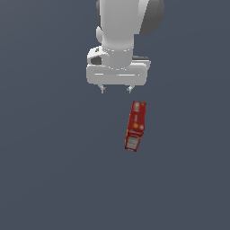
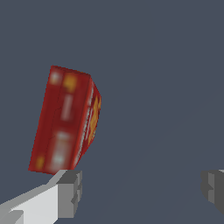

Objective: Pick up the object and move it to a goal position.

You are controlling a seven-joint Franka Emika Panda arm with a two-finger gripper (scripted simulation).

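Note:
The object is a small elongated red box (image 1: 135,125) with white label panels and yellow marks, lying on the dark grey surface below the gripper and toward the exterior view's right. My white gripper (image 1: 116,90) hangs above it, open and empty, its two short fingertips spread apart. In the wrist view the red box (image 2: 64,119) lies beyond one grey fingertip (image 2: 70,192), outside the gap between the fingers; the other fingertip (image 2: 213,189) is at the far side. The gripper (image 2: 141,191) holds nothing.
A plain dark grey surface (image 1: 54,170) fills the scene around the box. The white arm (image 1: 126,22) rises out of the top of the exterior view.

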